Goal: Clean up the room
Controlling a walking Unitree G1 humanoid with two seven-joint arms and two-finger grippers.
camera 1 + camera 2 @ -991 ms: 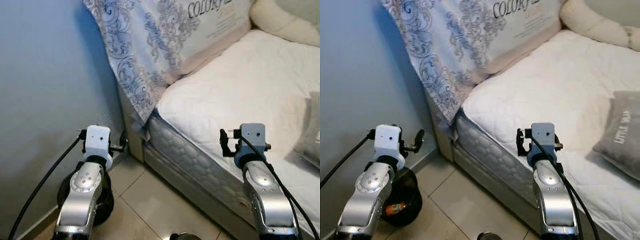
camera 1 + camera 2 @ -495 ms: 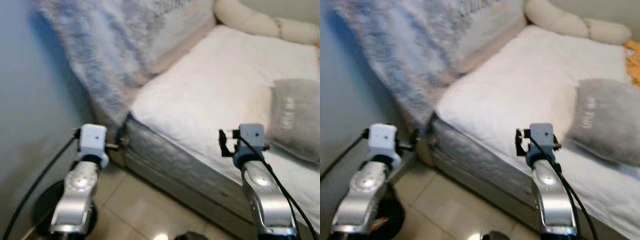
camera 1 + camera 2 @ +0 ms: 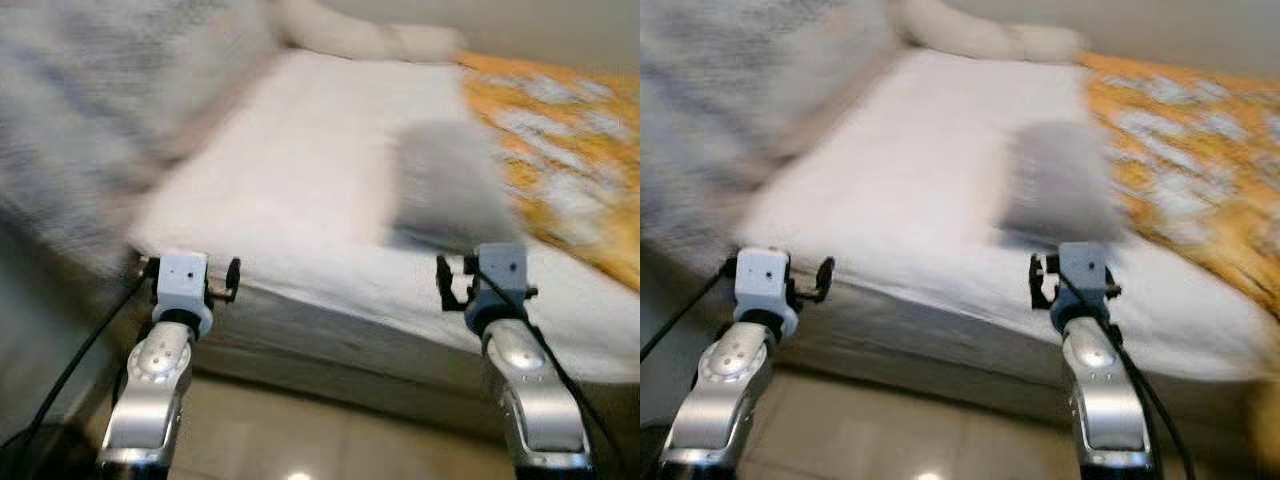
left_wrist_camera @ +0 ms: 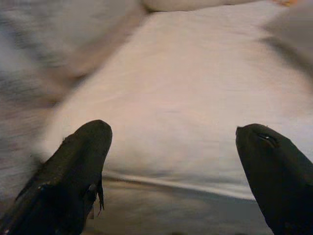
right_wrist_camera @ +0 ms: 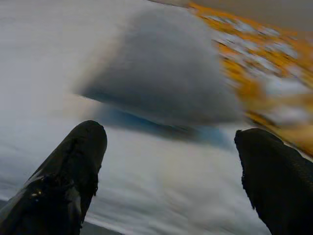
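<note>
The picture is blurred by motion. A bed with a white mattress [image 3: 290,170] lies in front of me. On it rests a grey cushion [image 3: 445,190], also in the right wrist view as the grey cushion [image 5: 166,73]. An orange patterned blanket [image 3: 565,150] covers the bed's right side. My left gripper [image 4: 173,132] is open and empty, held before the mattress edge. My right gripper [image 5: 171,132] is open and empty too, pointing at the grey cushion from a short way off.
A cream bolster pillow [image 3: 360,40] lies along the far side of the bed. A large patterned pillow [image 3: 80,110] leans at the left end. Tiled floor [image 3: 300,440] runs below the bed's near edge, between my arms.
The whole view has swung to the right, so the camera moved. The wall and floor corner have shifted to the lower left edge, and the grey cushion and orange blanket now show. Both arms keep their pose.
</note>
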